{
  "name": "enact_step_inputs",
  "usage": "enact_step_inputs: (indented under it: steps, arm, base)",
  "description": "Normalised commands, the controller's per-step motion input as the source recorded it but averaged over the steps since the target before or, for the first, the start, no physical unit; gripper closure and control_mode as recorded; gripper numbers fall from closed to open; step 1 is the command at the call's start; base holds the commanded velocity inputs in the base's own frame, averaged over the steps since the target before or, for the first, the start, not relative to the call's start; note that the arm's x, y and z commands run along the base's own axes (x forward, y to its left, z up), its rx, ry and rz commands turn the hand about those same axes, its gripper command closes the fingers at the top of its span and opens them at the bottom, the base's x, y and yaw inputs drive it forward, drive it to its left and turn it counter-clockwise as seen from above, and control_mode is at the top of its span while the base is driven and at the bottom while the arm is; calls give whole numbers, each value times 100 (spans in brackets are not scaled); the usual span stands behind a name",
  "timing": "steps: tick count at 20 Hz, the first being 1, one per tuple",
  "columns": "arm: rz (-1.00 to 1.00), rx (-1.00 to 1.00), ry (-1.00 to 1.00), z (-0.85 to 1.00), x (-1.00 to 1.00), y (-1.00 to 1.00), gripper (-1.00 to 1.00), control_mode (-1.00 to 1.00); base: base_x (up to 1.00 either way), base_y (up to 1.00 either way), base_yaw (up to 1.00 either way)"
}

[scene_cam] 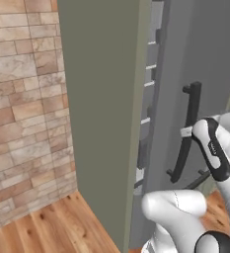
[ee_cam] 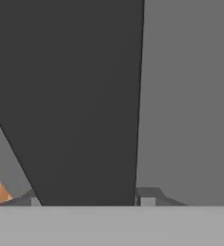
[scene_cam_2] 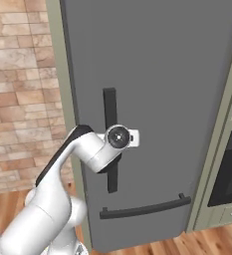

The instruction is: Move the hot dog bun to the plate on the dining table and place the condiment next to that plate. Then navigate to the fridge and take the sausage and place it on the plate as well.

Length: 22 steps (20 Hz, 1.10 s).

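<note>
Standing tall, the fridge [scene_cam_2: 157, 99] has a flat grey door with a sage-green side panel, and that door sits slightly ajar: from the left base view a narrow gap shows pale grey interior and the ends of several white shelves [scene_cam: 148, 84]. One dark vertical handle [scene_cam_2: 110, 142] runs down the door, and one dark horizontal handle [scene_cam_2: 145, 207] crosses the lower drawer front below it.

At the vertical handle, the claw [ee_cam: 87, 202] has its two fingers [ee_cam: 147, 197] set either side of the bar, which looks wide and dark between them in the hand view; the claw is clamped on the handle. The arm's wrist [scene_cam_2: 118, 137] sits right against the bar about halfway down it.

Left of the fridge is a wall of pale tan and reddish brick [scene_cam: 22, 108]. Under the fridge the floor [scene_cam: 52, 230] is orange-brown wood planks. Right of the fridge, a green cabinet frame holds a dark oven front [scene_cam_2: 229, 169].

Counted: one fridge, two handles, one arm, one claw.
</note>
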Motion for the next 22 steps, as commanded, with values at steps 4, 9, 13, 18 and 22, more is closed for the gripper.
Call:
enact_step_inputs:
  steps: [4, 9, 13, 18, 22]
  arm:
    - [-2, -3, -7, 1, -87, -100, 100, -100]
    - [-7, -5, -2, 0, -80, -100, 100, -100]
    - [-7, -4, 0, 0, -75, -100, 100, -100]
    - [-4, -7, -8, 56, -98, -15, -100, -100]
    - [0, -23, -12, 85, -100, 37, -100, -100]
  base:
    - [0, 0, 0]
    - [0, 0, 0]
    - [0, 0, 0]
    - [0, 0, 0]
    - [0, 0, 0]
